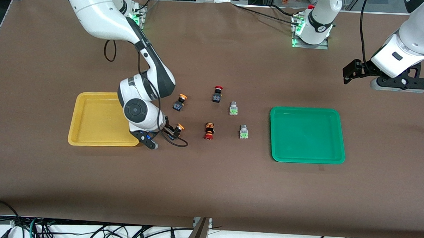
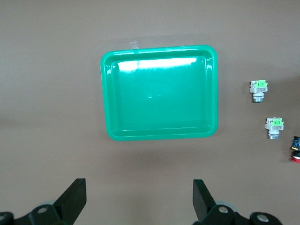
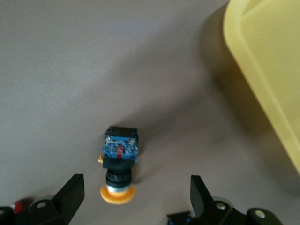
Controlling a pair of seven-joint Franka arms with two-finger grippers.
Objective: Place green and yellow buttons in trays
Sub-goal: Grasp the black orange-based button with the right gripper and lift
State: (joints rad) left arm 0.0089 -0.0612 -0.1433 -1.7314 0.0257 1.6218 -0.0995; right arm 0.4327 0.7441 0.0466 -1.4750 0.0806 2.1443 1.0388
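My right gripper [image 1: 171,132] is low over the table beside the yellow tray [image 1: 92,120], open, with one yellow button [image 1: 180,126] lying between its fingers. In the right wrist view that button [image 3: 119,157] lies on its side inside the open gripper [image 3: 136,199], orange cap toward the wrist. The second yellow button [image 1: 179,102] lies farther from the front camera. Two green buttons [image 1: 233,108] [image 1: 244,132] lie near the green tray [image 1: 306,150]. My left gripper [image 1: 351,74] waits open and empty, high at the left arm's end. Its wrist view shows its open gripper [image 2: 139,201], the green tray [image 2: 159,133] and both green buttons [image 2: 258,89] [image 2: 274,127].
Two red-capped buttons [image 1: 217,94] [image 1: 208,130] lie between the yellow and the green buttons. The right arm's wrist hangs over the yellow tray's corner. The yellow tray's rim [image 3: 253,75] is close to the right gripper. Brown cloth covers the table.
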